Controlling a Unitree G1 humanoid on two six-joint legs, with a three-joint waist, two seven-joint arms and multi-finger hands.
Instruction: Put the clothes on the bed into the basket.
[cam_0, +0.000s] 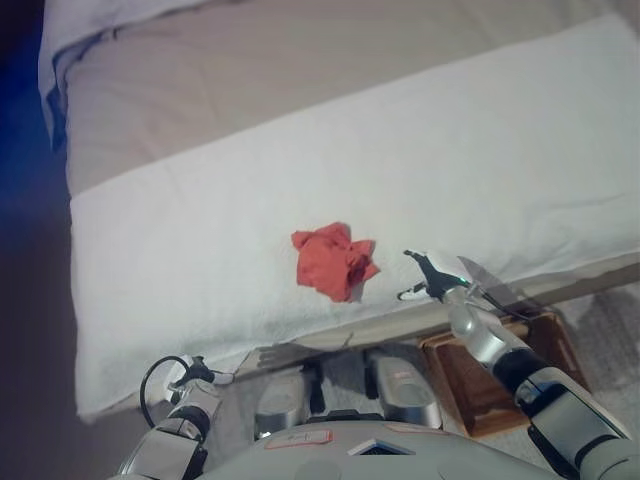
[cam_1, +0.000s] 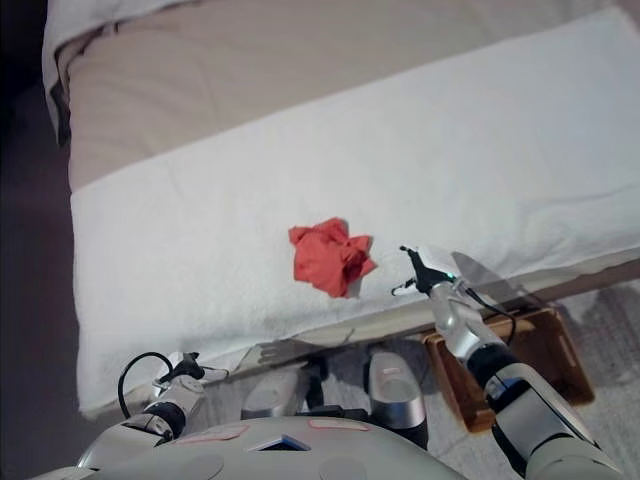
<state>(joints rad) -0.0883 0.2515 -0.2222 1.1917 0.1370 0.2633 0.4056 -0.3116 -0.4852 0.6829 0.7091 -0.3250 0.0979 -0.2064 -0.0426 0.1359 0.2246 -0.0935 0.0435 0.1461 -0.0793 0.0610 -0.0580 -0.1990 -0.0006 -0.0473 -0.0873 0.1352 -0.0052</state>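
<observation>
A crumpled red cloth (cam_0: 334, 261) lies on the white blanket (cam_0: 200, 230) near the bed's front edge. My right hand (cam_0: 430, 275) hovers over that edge just right of the cloth, apart from it, with its fingers spread open and holding nothing. A brown basket (cam_0: 500, 370) stands on the floor below the bed edge, partly hidden under my right forearm. My left hand (cam_0: 192, 375) shows low at the bottom left, below the bed edge; its fingers are not clear.
The bed's beige sheet (cam_0: 300, 70) stretches behind the white blanket. A pale pillow corner (cam_0: 70, 30) sits at the top left. Grey carpet (cam_0: 610, 310) shows at the right by the basket.
</observation>
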